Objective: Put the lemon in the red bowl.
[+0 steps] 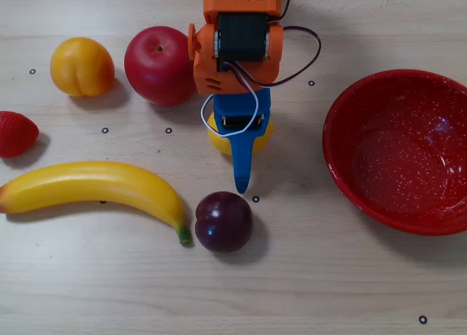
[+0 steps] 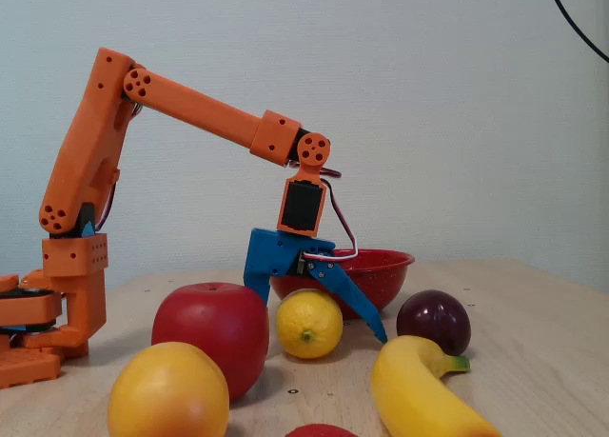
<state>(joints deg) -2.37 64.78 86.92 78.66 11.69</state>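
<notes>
Pale wood-grain table — glossy speckled red bowl at its right edge; blue plastic gripper splays wide over the smooth oval lemon mid-table — nothing clamped.

In the overhead view the end effector covers most of the lemon — only slivers show.
</notes>
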